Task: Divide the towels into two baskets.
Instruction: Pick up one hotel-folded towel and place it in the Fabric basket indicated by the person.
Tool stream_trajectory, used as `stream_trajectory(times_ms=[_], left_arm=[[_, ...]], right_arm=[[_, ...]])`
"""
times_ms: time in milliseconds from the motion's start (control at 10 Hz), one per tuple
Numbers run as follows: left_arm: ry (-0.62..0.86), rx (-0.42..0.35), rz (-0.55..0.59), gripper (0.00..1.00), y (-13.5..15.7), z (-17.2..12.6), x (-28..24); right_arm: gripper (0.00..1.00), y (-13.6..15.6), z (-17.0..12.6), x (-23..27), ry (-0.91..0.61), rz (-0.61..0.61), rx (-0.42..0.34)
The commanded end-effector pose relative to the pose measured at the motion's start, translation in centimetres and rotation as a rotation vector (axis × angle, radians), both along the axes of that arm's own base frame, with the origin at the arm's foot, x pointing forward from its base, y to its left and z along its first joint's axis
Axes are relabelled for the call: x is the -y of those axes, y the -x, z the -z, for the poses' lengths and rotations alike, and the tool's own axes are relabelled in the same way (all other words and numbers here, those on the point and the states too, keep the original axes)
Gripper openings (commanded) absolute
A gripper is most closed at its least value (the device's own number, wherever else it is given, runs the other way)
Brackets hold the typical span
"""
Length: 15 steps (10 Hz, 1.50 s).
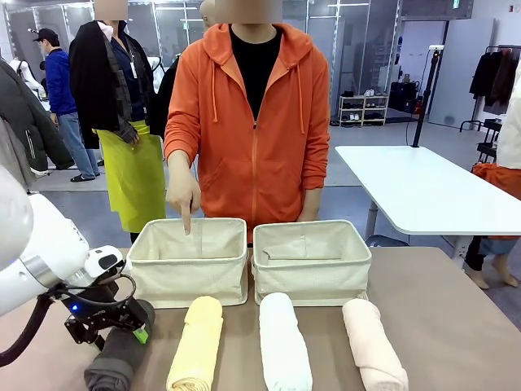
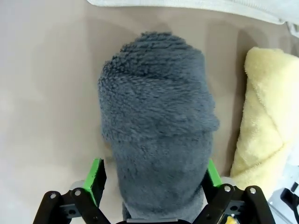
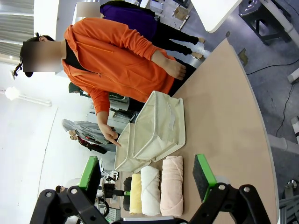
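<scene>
On the tan table [image 1: 456, 326], two beige canvas baskets [image 1: 313, 281] stand side by side and look empty. A dark grey terry towel roll [image 1: 114, 366], a pale yellow roll [image 1: 197, 342], a white roll [image 1: 285, 346] and a pale pink roll [image 1: 373, 346] lie in a row before them, so I judge the first pick is in hand. The left gripper [image 2: 154, 179] straddles the dark grey terry towel roll with jaws open; next it must close, lift and carry, probably to the left-hand basket [image 1: 187, 281], where the person's hand [image 1: 186, 195] points. The left wrist view shows green pads [image 2: 96, 179] flanking the roll, apparently not pressing, while the right wrist view shows the right gripper [image 3: 147, 172] open and empty, high above.

Bkgd: grey floor [image 1: 358, 175]; white table [image 1: 423, 191] at R; shelf rack [image 1: 363, 110] at back; glass partitions [image 1: 350, 41].
</scene>
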State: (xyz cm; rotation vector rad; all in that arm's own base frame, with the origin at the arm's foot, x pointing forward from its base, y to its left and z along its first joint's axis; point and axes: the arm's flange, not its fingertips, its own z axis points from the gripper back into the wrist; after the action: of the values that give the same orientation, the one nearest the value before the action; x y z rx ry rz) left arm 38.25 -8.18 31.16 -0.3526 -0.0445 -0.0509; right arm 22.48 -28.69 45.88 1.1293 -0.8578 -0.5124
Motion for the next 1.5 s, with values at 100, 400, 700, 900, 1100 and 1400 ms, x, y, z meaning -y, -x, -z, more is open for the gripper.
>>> stream_trajectory(times_ms=[100,400,700,900,1100,1400], left_arm=[[0.03,-0.001,0.024,0.81,10.4,3.0,-1.9],[0.045,-0.006,0.035,0.76,10.4,2.6,-1.9],[0.052,-0.011,0.042,0.25,10.4,2.3,-1.8],[0.067,-0.023,0.035,0.06,10.4,2.3,-1.9],[0.095,-0.027,0.018,0.35,10.3,2.2,-1.9],[0.055,-0.032,0.019,0.35,0.6,-0.4,-0.4]], right_arm=[[1.0,0.2,-0.3,0.0,-0.014,0.003,0.013],[1.0,0.2,-0.3,0.0,-0.014,0.003,0.013],[1.0,0.2,-0.3,0.0,-0.014,0.003,0.013],[1.0,0.2,-0.3,0.0,-0.014,0.003,0.013],[1.0,0.2,-0.3,0.0,-0.014,0.003,0.013],[1.0,0.2,-0.3,0.0,-0.014,0.003,0.013]])
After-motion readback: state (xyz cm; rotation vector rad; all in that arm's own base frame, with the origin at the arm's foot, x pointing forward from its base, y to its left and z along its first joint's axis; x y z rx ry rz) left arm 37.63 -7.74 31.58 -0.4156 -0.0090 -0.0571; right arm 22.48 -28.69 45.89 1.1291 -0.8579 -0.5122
